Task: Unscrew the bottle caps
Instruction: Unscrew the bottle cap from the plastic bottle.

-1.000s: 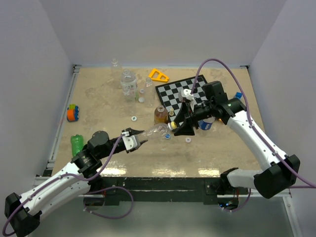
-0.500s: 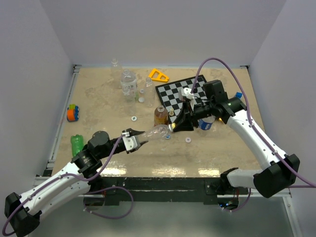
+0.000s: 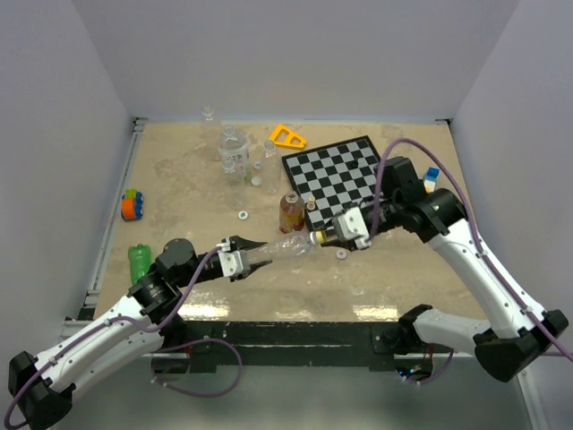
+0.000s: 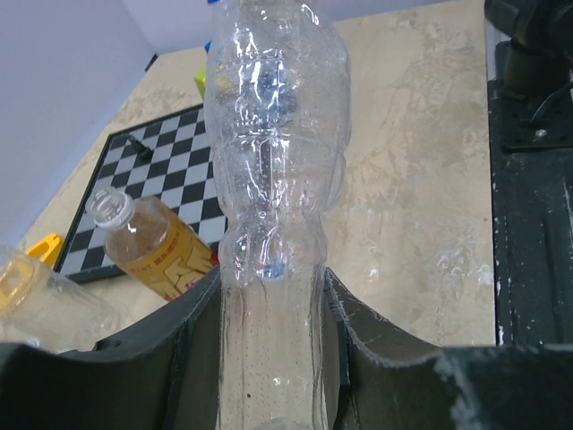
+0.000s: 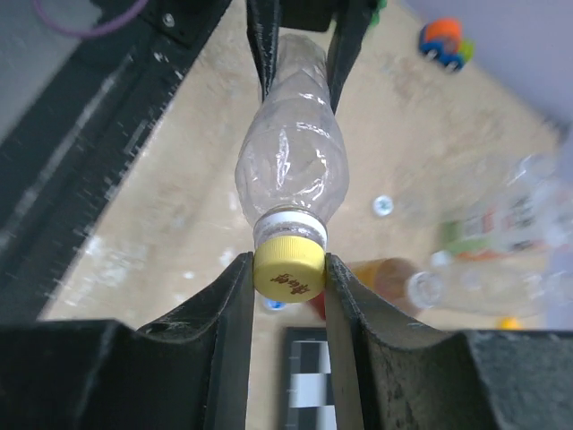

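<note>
The top camera is looking down from high behind the near edge, covering the whole desk. Both wrist cameras are peering closely along their jaws at one clear bottle, the right facing its yellow cap; the right one's background is seemingly blurring.

We see a flat surface that looks like sandy brown stone, with pale cloudy marks in it. Three plain walls stand around it. The back wall, the left wall and the right wall are all a soft grey-purple, and they have nothing on them. A thin silver rail runs along the left edge of the surface. A black frame runs along the near edge. Under it we see a grey floor. Light shines from above and makes white shiny spots on the surface, close to the black frame.
</note>
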Available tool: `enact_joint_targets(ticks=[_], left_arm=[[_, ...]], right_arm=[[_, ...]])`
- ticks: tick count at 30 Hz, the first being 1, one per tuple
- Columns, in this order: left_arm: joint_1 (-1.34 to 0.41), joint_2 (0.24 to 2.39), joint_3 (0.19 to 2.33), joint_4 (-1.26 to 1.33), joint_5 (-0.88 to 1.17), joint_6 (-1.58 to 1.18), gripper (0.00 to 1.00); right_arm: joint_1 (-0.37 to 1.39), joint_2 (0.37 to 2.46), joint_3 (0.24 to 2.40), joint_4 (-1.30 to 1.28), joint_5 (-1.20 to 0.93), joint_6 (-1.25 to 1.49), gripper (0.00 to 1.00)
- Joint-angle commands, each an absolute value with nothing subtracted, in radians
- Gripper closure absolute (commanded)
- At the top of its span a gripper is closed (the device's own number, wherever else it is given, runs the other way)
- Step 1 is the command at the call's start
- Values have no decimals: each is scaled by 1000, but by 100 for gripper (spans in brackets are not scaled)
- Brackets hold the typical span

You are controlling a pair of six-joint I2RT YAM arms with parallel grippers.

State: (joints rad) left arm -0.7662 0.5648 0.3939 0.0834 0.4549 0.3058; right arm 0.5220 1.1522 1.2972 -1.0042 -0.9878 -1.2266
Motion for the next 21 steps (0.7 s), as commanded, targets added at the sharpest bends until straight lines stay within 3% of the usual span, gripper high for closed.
enact_joint_targets(ticks=[1, 7, 21], left_arm=[[-756, 577, 380, 118, 581, 281, 100], [-756, 620, 374, 129, 647, 284, 100], [-749, 652, 377, 130, 623, 291, 100]], right_arm=[[520, 1068, 1272, -1083, -910, -1809, 100], [522, 1062, 1244, -1086, -833, -2133, 100], [520, 1017, 1232, -1094, -795, -2224, 100]])
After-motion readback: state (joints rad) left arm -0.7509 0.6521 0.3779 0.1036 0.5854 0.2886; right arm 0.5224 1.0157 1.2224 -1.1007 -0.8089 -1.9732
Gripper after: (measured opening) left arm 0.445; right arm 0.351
